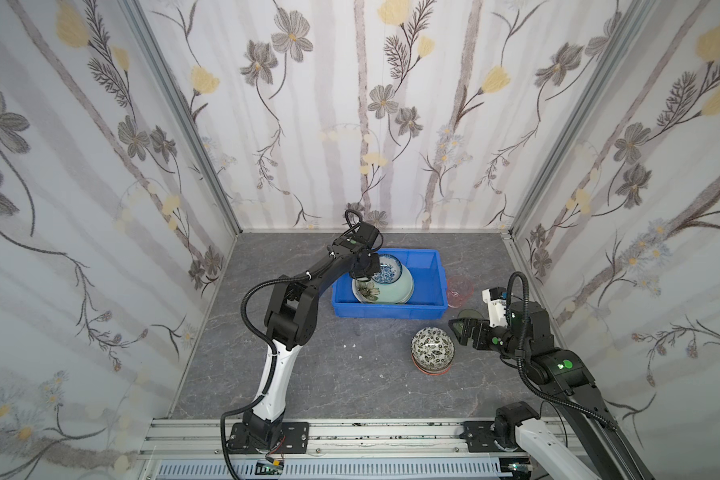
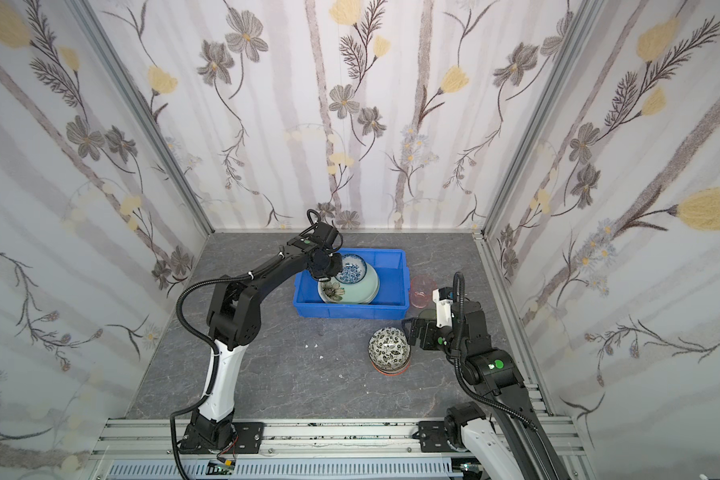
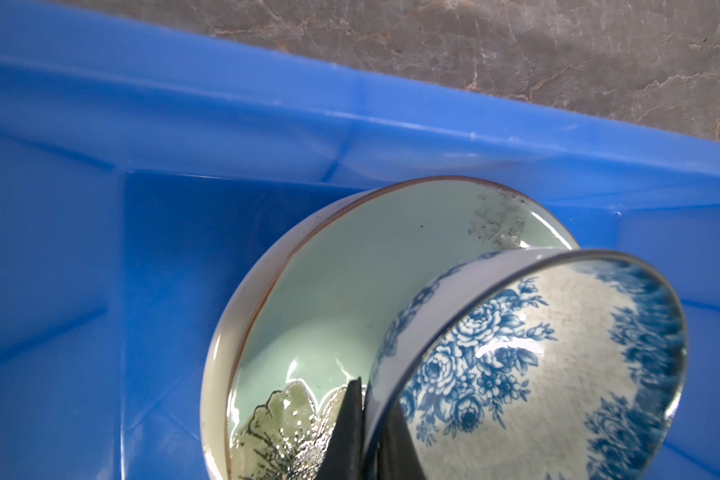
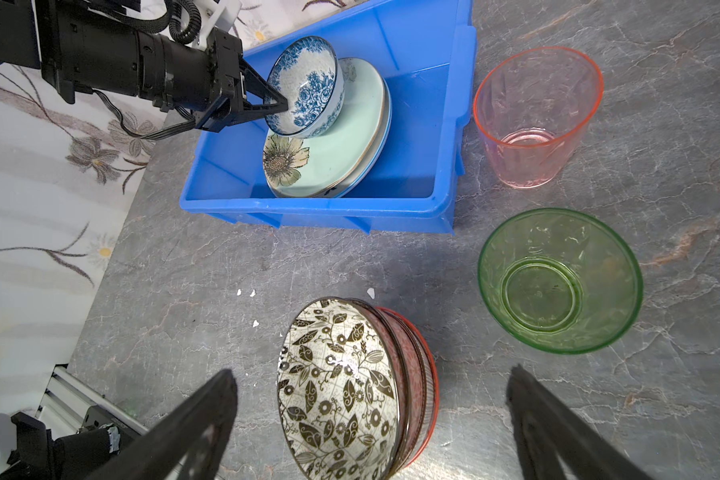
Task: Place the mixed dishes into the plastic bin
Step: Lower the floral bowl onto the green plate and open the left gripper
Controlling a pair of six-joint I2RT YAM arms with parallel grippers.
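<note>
Left wrist view is showing my left gripper (image 3: pixel 368 409) pinching the rim of the blue-white bowl (image 3: pixel 528 365), jaws nearly closed on it. The bowl is tilting over the mint plate (image 3: pixel 350 291), which is topping the plate stack (image 4: pixel 377 166) inside the blue bin (image 3: pixel 267 124). My right gripper (image 1: pixel 457 332) is hanging wide open and empty near the black-white bowl (image 4: pixel 337 390), which is nesting on other bowls (image 4: pixel 427 374) on the table (image 4: pixel 225 257). With the pink tumbler (image 4: pixel 537 120) and green tumbler (image 4: pixel 558 282) also waiting outside, I'm judging us roughly halfway.
</note>
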